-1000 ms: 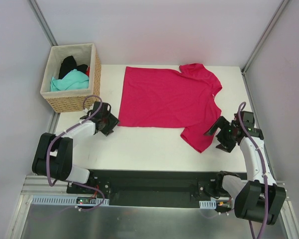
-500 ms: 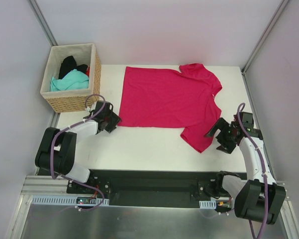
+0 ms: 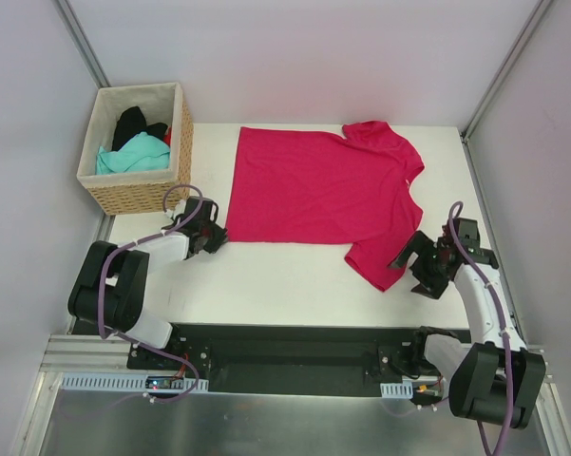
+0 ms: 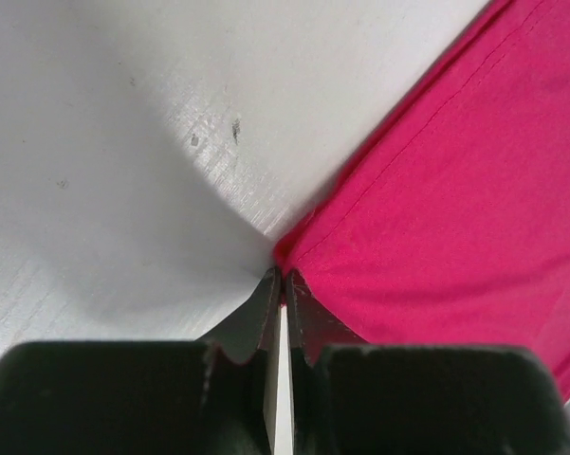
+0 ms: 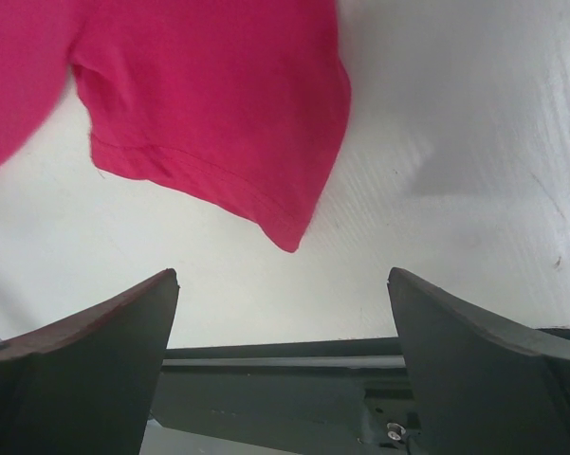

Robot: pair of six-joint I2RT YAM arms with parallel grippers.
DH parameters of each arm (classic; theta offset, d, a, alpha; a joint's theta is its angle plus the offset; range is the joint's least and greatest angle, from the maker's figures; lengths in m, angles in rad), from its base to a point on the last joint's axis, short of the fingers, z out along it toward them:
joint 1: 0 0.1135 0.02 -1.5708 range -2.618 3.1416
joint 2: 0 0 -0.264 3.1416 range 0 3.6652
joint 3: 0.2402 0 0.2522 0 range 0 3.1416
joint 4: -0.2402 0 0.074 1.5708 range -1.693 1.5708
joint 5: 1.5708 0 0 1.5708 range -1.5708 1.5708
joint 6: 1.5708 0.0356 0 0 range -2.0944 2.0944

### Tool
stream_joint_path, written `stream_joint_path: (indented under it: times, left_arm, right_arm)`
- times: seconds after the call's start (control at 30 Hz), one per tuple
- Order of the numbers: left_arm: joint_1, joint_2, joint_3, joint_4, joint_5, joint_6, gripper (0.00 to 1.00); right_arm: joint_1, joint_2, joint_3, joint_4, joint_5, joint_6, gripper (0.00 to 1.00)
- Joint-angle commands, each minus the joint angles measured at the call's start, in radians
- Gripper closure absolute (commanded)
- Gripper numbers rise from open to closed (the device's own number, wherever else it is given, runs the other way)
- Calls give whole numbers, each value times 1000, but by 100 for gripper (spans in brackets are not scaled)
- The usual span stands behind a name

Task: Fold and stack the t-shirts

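Note:
A crimson-pink t-shirt [image 3: 314, 185] lies spread flat on the white table [image 3: 266, 275], hem to the left and sleeves to the right. My left gripper [image 3: 219, 237] sits low at the near-left hem corner. In the left wrist view its jaws [image 4: 283, 281] are shut, pinching the tip of that pink corner [image 4: 294, 254]. My right gripper [image 3: 410, 270] stands open just right of the near sleeve [image 3: 375, 261]. In the right wrist view the sleeve's corner [image 5: 285, 232] lies ahead of the wide-open fingers [image 5: 283, 277], untouched. A teal t-shirt [image 3: 131, 157] and a black one [image 3: 133, 123] lie in the basket.
The woven wicker basket [image 3: 182, 128] with pale lining stands at the far left corner of the table, close behind my left arm. The table's near edge and a dark rail [image 5: 285, 379] run just under my right gripper. Grey walls enclose the sides and back.
My left gripper slid right to the shirt's hem corner and shut on it. My right gripper edged slightly nearer and left, still open.

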Motion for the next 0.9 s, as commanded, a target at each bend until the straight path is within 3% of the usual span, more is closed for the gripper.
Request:
stream_joint_path:
  times: [0.0,0.27,0.47,0.7,0.87]
  left_arm:
    - [-9,44,0,-34,-32,13,100]
    - [-15,18,-11,-42,-53,45,100]
    - [-15,15,-14,-48,-44,57,100]
    - [-15,-3,-15,-51,-46,69,100]
    - [-15,-3,-23,-53,-43,69,100]
  right_arm:
    - [52,3,-67,14,25,40,3]
    - [156,85,-141,163,114,153,2]
    - [188,125,-158,246,139,235,8]
    - [230,102,-198,281,200,312,32]
    - [231,117,-180,316,191,328,35]
